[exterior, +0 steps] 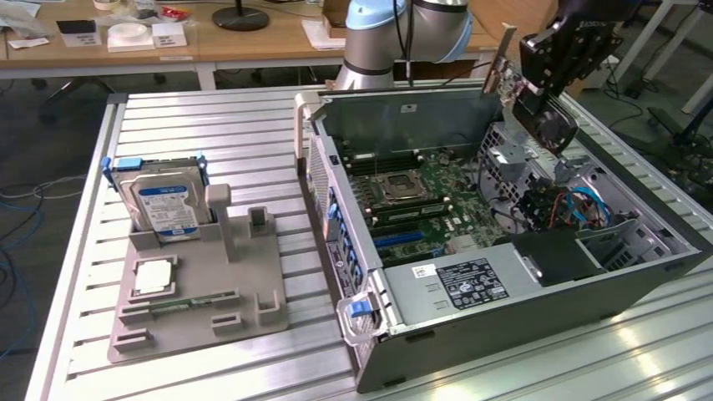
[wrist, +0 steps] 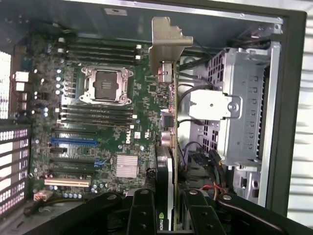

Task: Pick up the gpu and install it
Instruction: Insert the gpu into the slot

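With the end effector (wrist: 168, 211) clamped partway closed on the gpu (wrist: 167, 166), which hangs edge-down above the open computer case (exterior: 523, 330) between motherboard (wrist: 146, 100) and drive cage (wrist: 244, 98), pickup looks done, but it is not yet seated in any slot.

The gripper (wrist: 168, 198) is matt black, and the gpu (wrist: 169, 161) is black as well, with a dull silver bracket (wrist: 164, 41). The motherboard (wrist: 98, 122) is green, carrying one bright blue slot (wrist: 73, 141) and a finned silver heatsink (wrist: 126, 165). The case (exterior: 535, 322) is dark grey. The counter (exterior: 200, 125) is pale grey, striped with long ribs. The hard drive (exterior: 167, 182) is silver with a blue-and-white label (exterior: 164, 210), in a blue frame (exterior: 112, 167); its holder (exterior: 200, 309) is plain grey.
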`<state>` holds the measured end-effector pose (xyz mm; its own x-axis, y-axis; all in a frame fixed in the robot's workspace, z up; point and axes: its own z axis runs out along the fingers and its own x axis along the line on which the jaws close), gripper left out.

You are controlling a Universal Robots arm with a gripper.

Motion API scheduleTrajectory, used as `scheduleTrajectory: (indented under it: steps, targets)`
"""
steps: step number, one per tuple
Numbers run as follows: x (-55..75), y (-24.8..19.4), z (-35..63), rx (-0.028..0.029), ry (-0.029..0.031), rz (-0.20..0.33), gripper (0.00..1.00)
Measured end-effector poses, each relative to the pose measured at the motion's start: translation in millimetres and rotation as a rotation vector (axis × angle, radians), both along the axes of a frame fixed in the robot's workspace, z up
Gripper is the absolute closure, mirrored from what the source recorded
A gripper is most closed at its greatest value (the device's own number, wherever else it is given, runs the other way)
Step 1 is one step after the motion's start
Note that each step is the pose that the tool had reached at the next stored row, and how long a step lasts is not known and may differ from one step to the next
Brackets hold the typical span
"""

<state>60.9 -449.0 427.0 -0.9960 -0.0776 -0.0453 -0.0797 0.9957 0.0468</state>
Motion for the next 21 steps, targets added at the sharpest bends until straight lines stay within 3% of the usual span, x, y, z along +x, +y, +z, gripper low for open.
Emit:
scheduleTrajectory:
  steps: [21]
  targets:
    - [0.0,0.0,-0.1,0.0000,0.0000,0.291,0.73]
